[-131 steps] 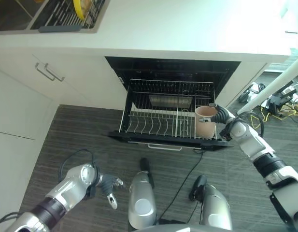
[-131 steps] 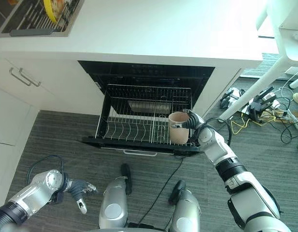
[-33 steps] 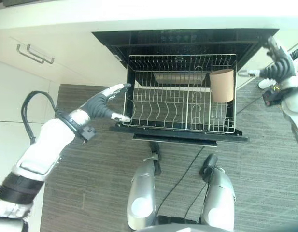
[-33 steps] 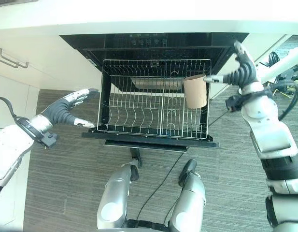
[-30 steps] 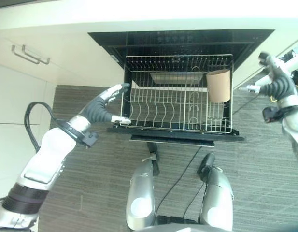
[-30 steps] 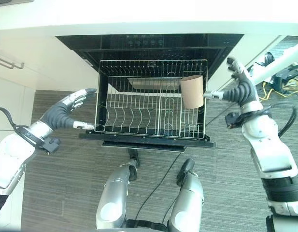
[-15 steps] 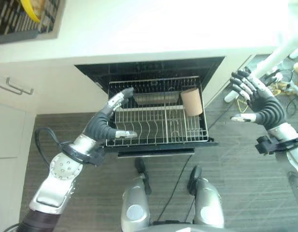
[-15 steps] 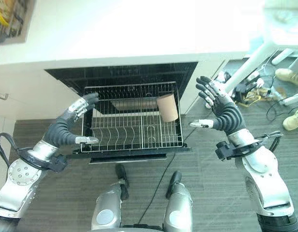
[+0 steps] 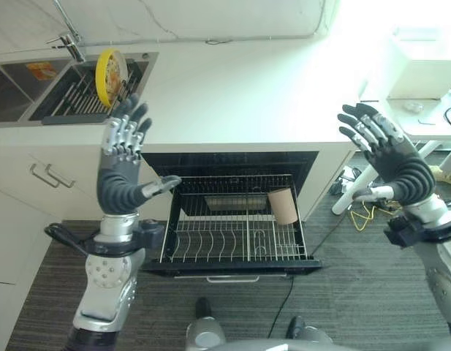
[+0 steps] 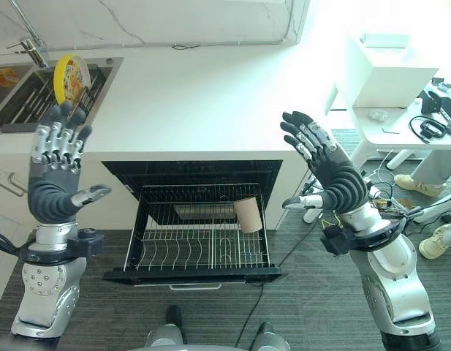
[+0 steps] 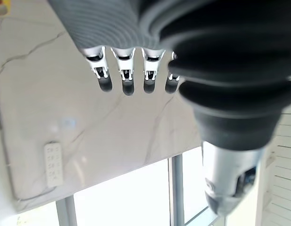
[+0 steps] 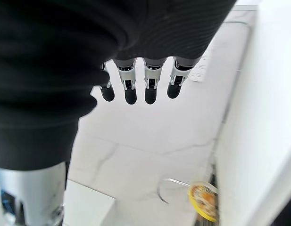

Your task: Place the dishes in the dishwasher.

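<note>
Tan cup (image 9: 284, 205) stands at the right edge of the open dishwasher (image 9: 240, 265) rack; a yellow plate (image 9: 108, 71) waits in the sink rack. Left robot hand (image 9: 121, 170) and right robot hand (image 9: 389, 157) are raised, fingers spread, empty, probably ready for the plate.

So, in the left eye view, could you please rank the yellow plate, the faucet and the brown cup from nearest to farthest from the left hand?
1. Yellow plate: standing in the sink rack, just above the raised, open left hand.
2. Faucet: farther back, behind the sink.
3. Brown cup: off to the right, in the pulled-out dishwasher rack.
</note>
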